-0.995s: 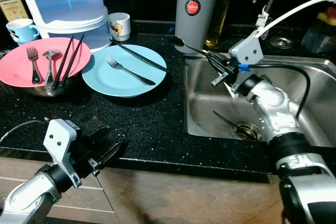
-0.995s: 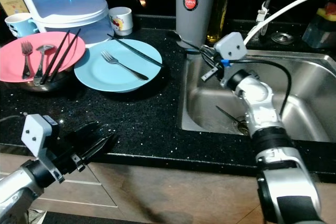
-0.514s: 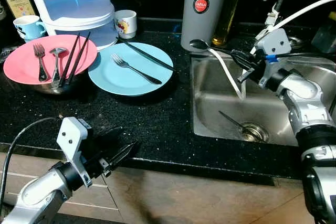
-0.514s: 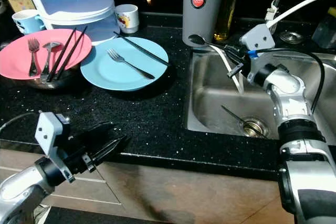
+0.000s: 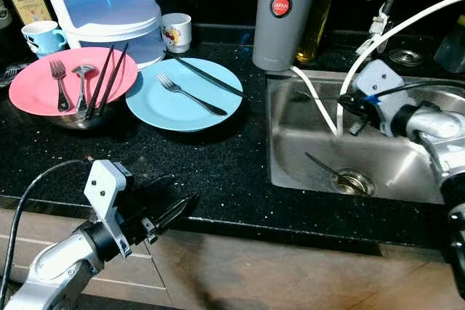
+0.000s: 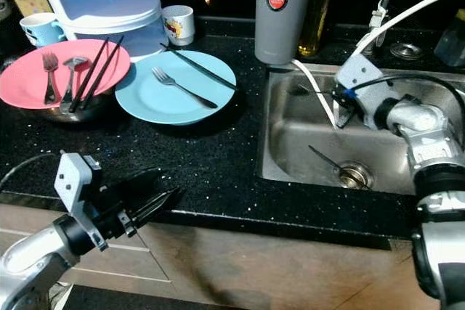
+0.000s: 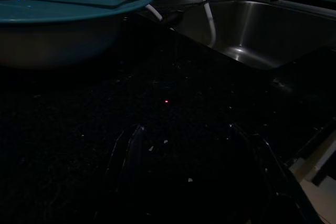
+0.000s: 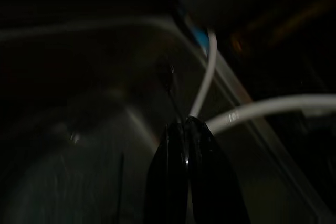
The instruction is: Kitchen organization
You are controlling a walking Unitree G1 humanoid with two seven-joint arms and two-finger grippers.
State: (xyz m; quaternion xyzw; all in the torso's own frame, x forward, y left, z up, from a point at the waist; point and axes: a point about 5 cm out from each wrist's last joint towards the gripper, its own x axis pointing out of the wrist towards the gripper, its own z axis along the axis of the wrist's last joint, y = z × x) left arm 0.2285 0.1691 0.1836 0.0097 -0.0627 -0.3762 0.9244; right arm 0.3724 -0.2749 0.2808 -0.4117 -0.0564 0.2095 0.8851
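right tool [image 5: 354, 112] over stainless steel sink [image 5: 407, 179], fingers pressed together, apparently pinching thin dark utensil, hard to confirm | left tool [image 5: 174, 208] spread, idle at black speckled desk [image 5: 218, 165] edge | risk: white hose [image 5: 320, 103] beside grip snags; utensil slips, drops onto fork [image 5: 323, 165] by drain

The surface [image 5: 218, 165] is black with fine pale speckles. A pink plate [image 5: 33, 92] sits beside a light blue plate [image 5: 163, 103]. The sink [image 5: 407, 172] is dull silver steel, crossed by a white hose [image 5: 320, 103]. A grey cylinder [image 5: 283, 12] bears a round red label. A small mug [image 5: 40, 36] is pale blue.
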